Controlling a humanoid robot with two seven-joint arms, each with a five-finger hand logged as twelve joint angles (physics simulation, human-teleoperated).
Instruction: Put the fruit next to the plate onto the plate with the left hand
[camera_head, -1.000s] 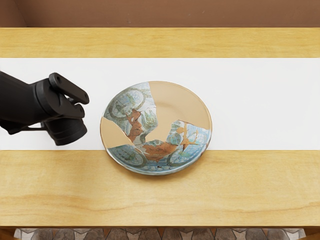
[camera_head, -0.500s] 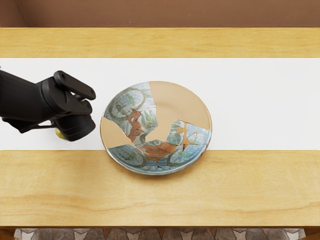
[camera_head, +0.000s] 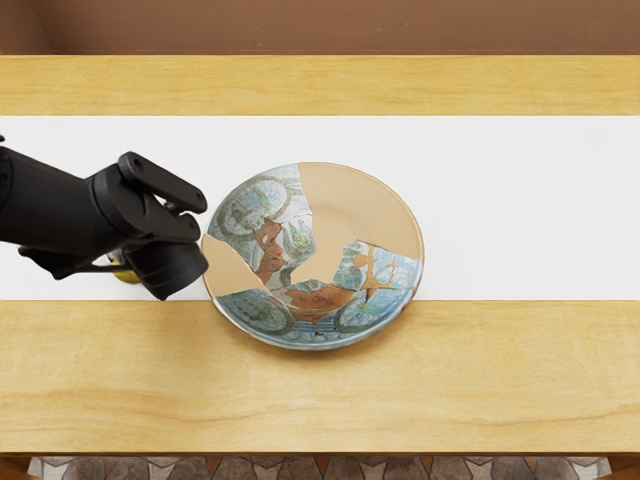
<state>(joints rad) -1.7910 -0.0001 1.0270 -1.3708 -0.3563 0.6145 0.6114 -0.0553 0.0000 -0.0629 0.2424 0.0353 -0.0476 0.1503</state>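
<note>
The patterned plate (camera_head: 352, 205), tan with blue-green and rust patches, lies on the white runner at the table's middle. My left hand (camera_head: 165, 252), black, comes in from the left edge and hovers right beside the plate's left rim, its front just reaching the rim. A small sliver of a yellow fruit (camera_head: 122, 273) peeks out below the wrist, on the runner's near edge. Most of the fruit is hidden by the hand, and I cannot tell whether the hand holds it. The right arm is out of view.
A white runner (camera_head: 520, 200) crosses the wooden table (camera_head: 320, 380) from left to right. The table's front edge runs along the bottom, with tiled floor below it. A brown wall stands behind the far edge.
My left hand has moved right and slightly down, closing on the plate's left rim. The yellow sliver of fruit has come into sight below the wrist.
</note>
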